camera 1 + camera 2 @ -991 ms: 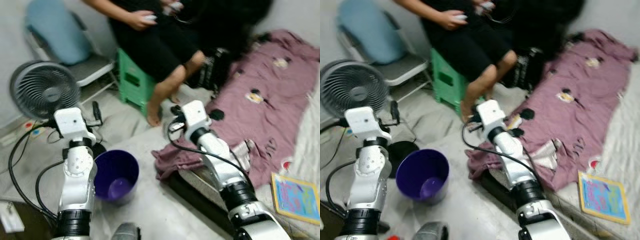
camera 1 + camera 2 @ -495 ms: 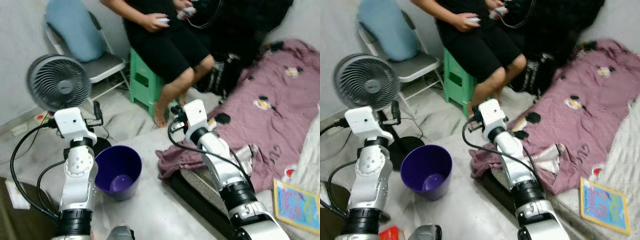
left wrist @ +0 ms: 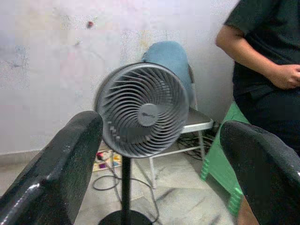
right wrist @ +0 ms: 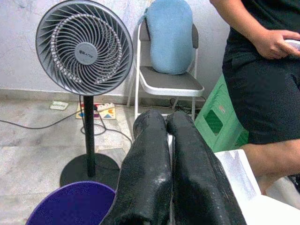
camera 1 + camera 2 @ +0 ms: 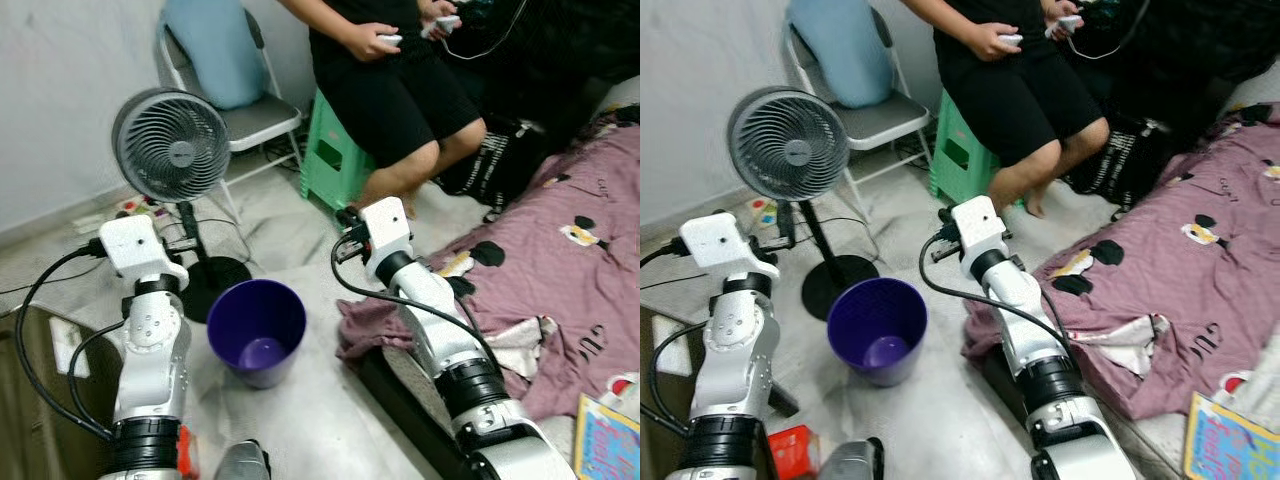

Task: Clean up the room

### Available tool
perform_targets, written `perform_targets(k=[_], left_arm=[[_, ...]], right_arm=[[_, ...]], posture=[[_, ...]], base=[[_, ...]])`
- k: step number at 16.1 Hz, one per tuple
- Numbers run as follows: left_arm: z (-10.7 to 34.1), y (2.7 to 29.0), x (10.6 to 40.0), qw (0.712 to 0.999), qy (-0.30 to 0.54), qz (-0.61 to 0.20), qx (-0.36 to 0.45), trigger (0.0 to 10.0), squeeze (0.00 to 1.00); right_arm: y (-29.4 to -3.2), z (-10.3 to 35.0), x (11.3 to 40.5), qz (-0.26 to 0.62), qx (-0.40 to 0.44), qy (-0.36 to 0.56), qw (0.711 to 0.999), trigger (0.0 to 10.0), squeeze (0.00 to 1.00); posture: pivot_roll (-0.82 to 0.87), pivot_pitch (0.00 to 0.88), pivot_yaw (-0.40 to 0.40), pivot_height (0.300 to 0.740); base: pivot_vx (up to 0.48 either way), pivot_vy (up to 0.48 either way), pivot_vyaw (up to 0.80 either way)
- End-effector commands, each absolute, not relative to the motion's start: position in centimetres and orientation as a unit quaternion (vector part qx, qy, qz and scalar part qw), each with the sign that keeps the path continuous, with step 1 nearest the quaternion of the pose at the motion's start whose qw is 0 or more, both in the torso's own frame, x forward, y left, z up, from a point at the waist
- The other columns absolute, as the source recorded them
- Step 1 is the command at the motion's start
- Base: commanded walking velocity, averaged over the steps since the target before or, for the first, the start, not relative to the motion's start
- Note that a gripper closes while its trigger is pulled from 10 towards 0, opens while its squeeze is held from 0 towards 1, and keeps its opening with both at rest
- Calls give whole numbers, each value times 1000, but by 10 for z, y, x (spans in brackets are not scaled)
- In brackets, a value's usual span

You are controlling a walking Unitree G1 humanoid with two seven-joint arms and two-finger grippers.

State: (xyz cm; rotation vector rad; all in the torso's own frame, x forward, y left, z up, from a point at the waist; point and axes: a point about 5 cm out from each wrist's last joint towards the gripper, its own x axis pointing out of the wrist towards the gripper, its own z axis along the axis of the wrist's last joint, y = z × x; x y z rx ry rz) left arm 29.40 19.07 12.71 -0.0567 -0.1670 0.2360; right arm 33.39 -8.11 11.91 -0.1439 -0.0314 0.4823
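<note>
The whole scene has shifted across the frame over the last second, so the camera is judged to have turned, and the purple bin (image 5: 877,327) is now seen on the floor between the two arms. The left gripper (image 3: 154,173) is held wide open and empty toward the fan (image 5: 171,146). The right gripper (image 4: 171,159) is pressed shut, apparently on nothing, so no pickup seems begun and the mauve blanket (image 5: 1200,270) lies spread at the right.

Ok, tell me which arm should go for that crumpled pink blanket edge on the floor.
Probably the right. The right gripper, fingers shut, is raised just beside the pink blanket, whose edge spills onto the floor under that arm. The left gripper, open, is by the fan, with the purple bin between.
</note>
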Motion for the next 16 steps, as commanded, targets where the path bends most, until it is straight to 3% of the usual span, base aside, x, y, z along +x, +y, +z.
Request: perform_targets(k=[1, 3, 6, 16], left_arm=[[130, 186, 294, 991, -89, 98, -27, 10000, 0], [130, 185, 294, 991, -89, 95, -26, 10000, 0], [130, 185, 293, 992, -92, 82, -33, 10000, 0], [131, 184, 292, 992, -97, 67, -39, 10000, 0]], right_arm=[[-80, 123, 336, 240, -69, -19, 968, 10000, 0], [-80, 123, 336, 239, -69, -19, 968, 10000, 0], [-79, 123, 335, 244, -78, -23, 966, 10000, 0], [-80, 122, 335, 243, -72, -18, 967, 10000, 0]], posture=[[50, 3, -16, 740], [50, 3, -16, 740], [48, 6, -13, 740], [50, 0, -16, 740]], base=[[0, 0, 0], [0, 0, 0], [0, 0, 800], [399, 0, 56]])
